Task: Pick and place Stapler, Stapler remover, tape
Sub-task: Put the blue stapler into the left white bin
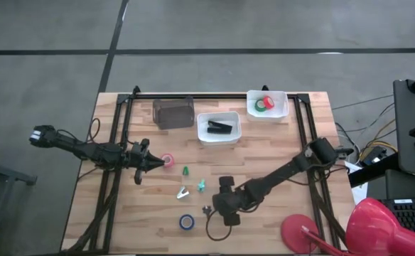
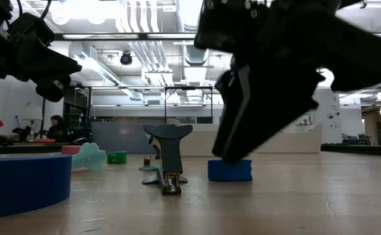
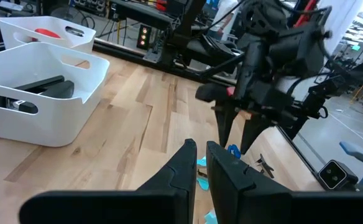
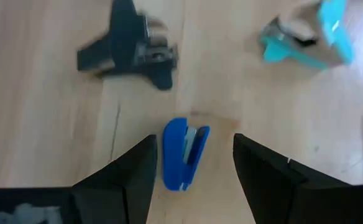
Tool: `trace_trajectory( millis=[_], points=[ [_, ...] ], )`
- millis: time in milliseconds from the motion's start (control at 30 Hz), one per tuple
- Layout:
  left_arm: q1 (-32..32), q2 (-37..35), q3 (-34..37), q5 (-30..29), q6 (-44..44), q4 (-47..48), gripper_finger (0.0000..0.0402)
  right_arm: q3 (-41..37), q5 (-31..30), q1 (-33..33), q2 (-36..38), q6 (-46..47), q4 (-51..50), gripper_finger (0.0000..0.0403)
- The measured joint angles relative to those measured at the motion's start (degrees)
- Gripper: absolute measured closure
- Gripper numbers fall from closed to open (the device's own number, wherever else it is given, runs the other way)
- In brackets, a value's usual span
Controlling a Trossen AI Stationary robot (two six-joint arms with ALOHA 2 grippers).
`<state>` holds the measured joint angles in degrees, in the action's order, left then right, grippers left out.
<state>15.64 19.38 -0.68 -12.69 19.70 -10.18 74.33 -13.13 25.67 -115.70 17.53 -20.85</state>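
Note:
My right gripper (image 4: pixel 194 140) (image 1: pixel 222 205) is open and points down over a small blue stapler, which lies flat on the table. One finger stands on each side of it, and neither touches it. A dark staple remover (image 4: pixel 132 46) (image 2: pixel 167 160) and a teal one (image 4: pixel 306 40) lie just beyond. My left gripper (image 3: pixel 198 158) (image 1: pixel 155 162) is shut and raised above the table beside the pink tape (image 1: pixel 168 161). The blue tape (image 1: pixel 186 222) lies near the front edge. The black stapler (image 1: pixel 219 127) rests in a white bin. The red and green tape (image 1: pixel 263 104) sit in another.
A green staple remover (image 1: pixel 185 171) and a pale one (image 1: pixel 183 192) lie between the two grippers. A dark empty bin (image 1: pixel 173 112) stands at the far side, left of the white bins (image 1: pixel 230 137). A red lamp base (image 1: pixel 303 231) sits at the near right corner.

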Motion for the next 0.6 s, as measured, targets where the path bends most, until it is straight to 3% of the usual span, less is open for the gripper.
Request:
trace_trajectory(
  millis=[367,600],
  points=[
    [0.0,0.0,-0.01,0.0,0.0,0.05,0.0362,-0.09,-0.32,0.33,-0.78,1.16,0.26,0.0199],
    [-0.01,0.0,0.01,0.0,0.0,0.05,0.0362,-0.53,-0.22,0.33,-0.78,1.61,0.26,0.0233]
  ],
)
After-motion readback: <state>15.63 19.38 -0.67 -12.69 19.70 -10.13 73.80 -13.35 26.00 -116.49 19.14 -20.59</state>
